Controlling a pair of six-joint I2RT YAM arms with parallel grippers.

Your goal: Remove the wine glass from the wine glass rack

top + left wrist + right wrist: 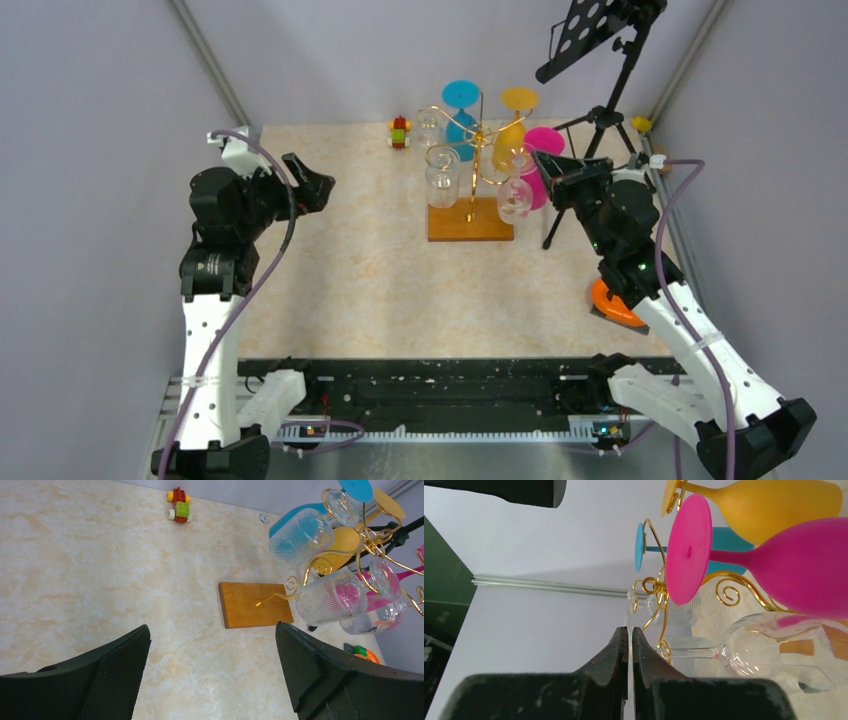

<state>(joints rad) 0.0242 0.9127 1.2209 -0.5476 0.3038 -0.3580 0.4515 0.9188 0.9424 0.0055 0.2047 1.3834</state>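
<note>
Right gripper (629, 639) pinched on the thin foot of the wine glass (769, 652). It's clear, stemmed, bowl-down at the right side of the gold wine glass rack (470, 218). Left gripper (212, 632) spread wide, well left of the rack.

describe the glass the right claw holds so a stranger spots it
Find the gold wire rack on the wooden base. On its right side, by the right claw, hangs a clear wine glass; its neighbours are a pink glass and a yellow glass.
</note>
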